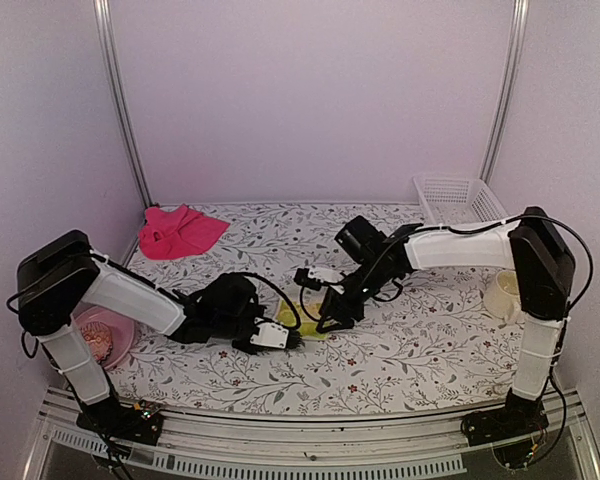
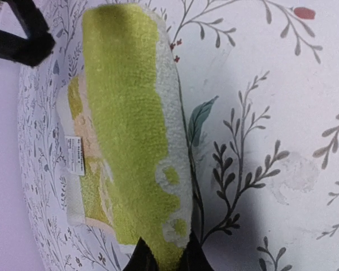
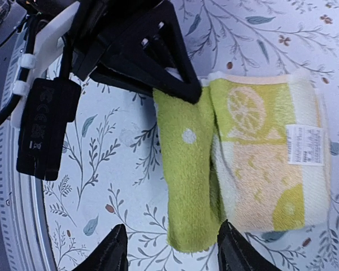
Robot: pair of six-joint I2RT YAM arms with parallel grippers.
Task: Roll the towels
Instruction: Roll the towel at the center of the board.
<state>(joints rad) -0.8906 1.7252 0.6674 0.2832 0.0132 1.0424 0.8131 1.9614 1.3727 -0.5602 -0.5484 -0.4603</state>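
Yellow-green towel (image 2: 130, 130) — half-rolled, lengthwise from left pincer (image 2: 164, 255)

Near towel (image 1: 310, 330) between left claw (image 1: 292, 340) and right claw (image 1: 330, 322); far towel (image 1: 180, 232) back-left corner.

Floral tablecloth (image 1: 420, 350) covers the table. White slatted basket (image 1: 458, 198) sits at its back right corner. Cream cup (image 1: 501, 295) stands nearer than the basket, by the same right edge. Pink bowl (image 1: 120, 345), partly hidden, is well apart from the basket at the near left, with brownish contents I can't identify.
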